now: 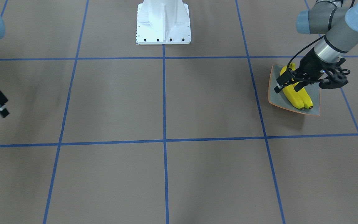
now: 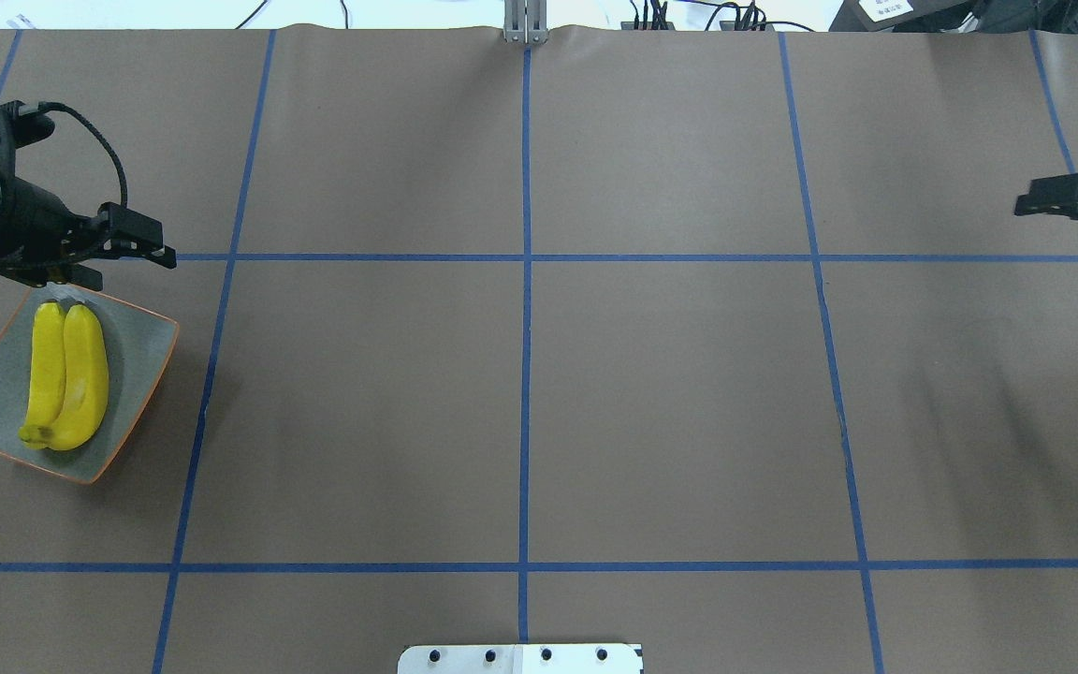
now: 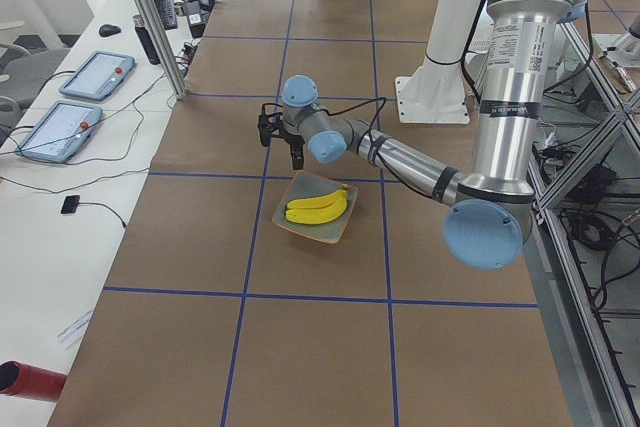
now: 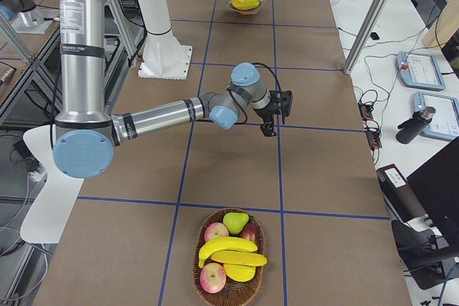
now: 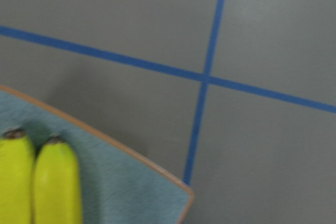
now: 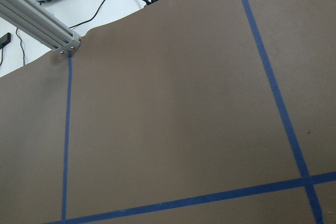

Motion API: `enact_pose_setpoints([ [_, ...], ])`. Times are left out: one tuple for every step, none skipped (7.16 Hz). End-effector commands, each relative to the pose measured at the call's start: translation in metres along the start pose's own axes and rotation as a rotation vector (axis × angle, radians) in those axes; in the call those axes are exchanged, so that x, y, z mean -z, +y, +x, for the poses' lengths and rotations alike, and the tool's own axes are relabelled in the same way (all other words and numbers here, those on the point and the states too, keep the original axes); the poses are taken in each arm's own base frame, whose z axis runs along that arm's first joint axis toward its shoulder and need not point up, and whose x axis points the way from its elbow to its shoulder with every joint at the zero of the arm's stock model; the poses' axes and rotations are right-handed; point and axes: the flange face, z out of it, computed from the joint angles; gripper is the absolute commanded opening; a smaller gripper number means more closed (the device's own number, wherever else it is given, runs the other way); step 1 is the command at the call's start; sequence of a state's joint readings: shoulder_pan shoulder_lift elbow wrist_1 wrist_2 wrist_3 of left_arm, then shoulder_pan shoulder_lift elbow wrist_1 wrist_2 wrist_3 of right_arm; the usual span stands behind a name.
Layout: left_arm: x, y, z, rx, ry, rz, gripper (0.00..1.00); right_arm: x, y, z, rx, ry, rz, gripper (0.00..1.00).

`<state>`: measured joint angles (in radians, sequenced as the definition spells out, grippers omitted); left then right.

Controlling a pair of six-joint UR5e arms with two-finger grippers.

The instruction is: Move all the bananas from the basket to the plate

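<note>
Two bananas [image 2: 68, 374] lie side by side on the plate [image 2: 138, 360], long axes pointing away from the robot. Another banana [image 4: 240, 258] rests crosswise in the basket [image 4: 195, 260]. Left fingers [image 2: 141, 241] and right fingers [image 2: 1049, 198] are spread, empty.

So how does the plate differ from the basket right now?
The plate is square, shallow and grey-green; the basket is oval, woven and brown. The plate holds only two bananas; the basket mixes other bananas with apples and a pear. Both sit on the table, at opposite ends.
</note>
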<state>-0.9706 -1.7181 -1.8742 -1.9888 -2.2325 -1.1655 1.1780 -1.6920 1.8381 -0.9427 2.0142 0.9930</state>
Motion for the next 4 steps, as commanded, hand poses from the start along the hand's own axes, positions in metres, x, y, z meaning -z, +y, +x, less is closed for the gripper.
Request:
enact_pose_setpoints([
  [0.003,-0.004,0.017,-0.005,0.007,0.003,1.00,0.013,0.010,0.128,0.093,0.148,-0.043,1.00],
  [0.002,-0.005,0.018,-0.005,0.007,0.004,1.00,0.004,0.016,0.169,0.136,0.195,-0.076,1.00],
  [0.002,-0.008,0.026,0.006,0.014,0.006,1.00,-0.004,0.020,0.200,0.171,0.243,-0.110,1.00],
  [0.001,-0.012,0.045,0.053,0.032,0.010,1.00,-0.010,0.023,0.229,0.216,0.295,-0.156,0.99],
])
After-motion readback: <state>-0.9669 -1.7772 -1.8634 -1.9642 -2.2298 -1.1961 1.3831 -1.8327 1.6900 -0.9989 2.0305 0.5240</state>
